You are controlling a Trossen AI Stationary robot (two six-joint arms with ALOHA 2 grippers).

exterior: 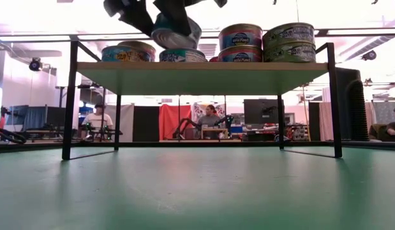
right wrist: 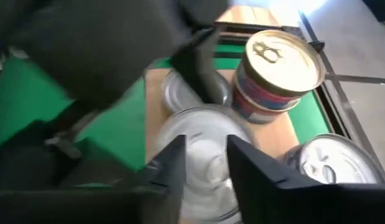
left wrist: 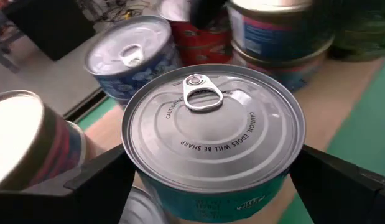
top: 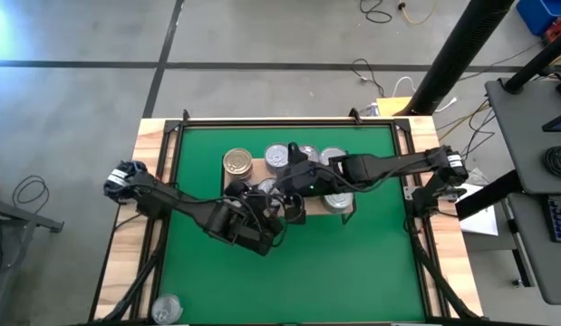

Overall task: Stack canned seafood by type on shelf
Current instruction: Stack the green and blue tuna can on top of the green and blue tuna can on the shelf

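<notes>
The left pincer point(left wrist: 211, 180) pinches a silver tin point(left wrist: 214, 134) tilted above the crowded shelf point(exterior: 203, 69), right pincer point(right wrist: 201, 168) spread just beside it; arms could collide, toppling stacked tins point(exterior: 240, 43) nearby.

This is a robotics lab or workshop: the bare grey concrete floor point(top: 262, 36) carries dark taped lines and loose black cables point(top: 375, 11), and a grey desk with a dark keyboard point(top: 558, 217) stands beside the wooden table point(top: 151, 136). Across the room, seated people point(exterior: 211, 119) work at benches crowded with monitors point(exterior: 260, 112) and other dark robot arms point(exterior: 184, 126)
</notes>
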